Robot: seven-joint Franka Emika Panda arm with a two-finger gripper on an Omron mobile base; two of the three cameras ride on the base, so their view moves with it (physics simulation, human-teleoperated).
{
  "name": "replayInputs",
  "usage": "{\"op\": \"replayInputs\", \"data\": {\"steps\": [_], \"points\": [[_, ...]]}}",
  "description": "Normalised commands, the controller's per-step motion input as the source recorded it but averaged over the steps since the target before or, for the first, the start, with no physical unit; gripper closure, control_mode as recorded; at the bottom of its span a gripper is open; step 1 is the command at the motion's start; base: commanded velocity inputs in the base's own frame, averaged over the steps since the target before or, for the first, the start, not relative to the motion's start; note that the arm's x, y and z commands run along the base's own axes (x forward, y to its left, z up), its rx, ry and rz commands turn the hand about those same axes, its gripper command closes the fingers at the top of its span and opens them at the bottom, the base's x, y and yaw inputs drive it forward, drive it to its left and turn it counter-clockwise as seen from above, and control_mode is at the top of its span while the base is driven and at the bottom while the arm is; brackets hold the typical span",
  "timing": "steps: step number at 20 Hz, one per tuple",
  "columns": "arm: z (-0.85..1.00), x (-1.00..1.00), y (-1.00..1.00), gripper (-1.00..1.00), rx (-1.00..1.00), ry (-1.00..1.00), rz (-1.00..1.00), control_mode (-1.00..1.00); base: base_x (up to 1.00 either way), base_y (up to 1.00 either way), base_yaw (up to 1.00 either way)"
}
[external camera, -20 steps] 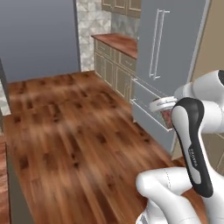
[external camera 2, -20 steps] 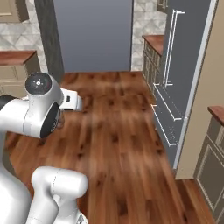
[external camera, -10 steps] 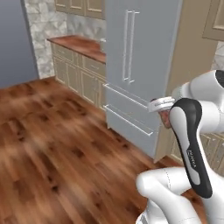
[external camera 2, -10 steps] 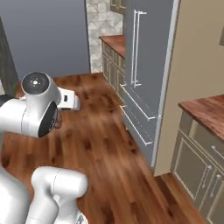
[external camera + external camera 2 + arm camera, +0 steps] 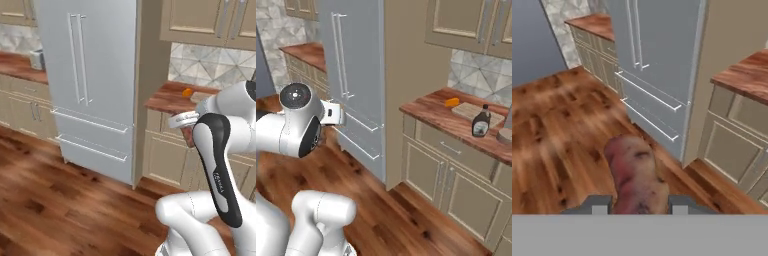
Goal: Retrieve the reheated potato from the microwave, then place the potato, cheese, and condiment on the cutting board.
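the hand (image 5: 636,205) is gripping the one potato (image 5: 635,175) between its two fingers, carrying it above the wooden floor in front of the fridge (image 5: 92,85). judging by this, the carry from the microwave is underway. on the table (image 5: 446,116) to the right are lying one cutting board (image 5: 476,112), one orange cheese wedge (image 5: 452,102) just beside it, and one condiment bottle (image 5: 480,121) at its near edge. the next move is calling for turning further right and driving up to the table with the potato.
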Motion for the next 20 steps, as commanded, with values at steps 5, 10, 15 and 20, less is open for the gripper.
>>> {"op": "replayInputs", "data": {"steps": [5,10,15,20], "points": [[0.0,0.0,0.0,1.0,0.0,0.0,0.0,1.0,0.48,0.14,-0.59],[0.0,0.0,0.0,1.0,0.0,0.0,0.0,1.0,0.71,0.1,-0.34],[0.0,0.0,0.0,1.0,0.0,0.0,0.0,1.0,0.68,0.1,-0.36],[0.0,0.0,0.0,1.0,0.0,0.0,0.0,1.0,0.61,0.17,-0.44]]}}
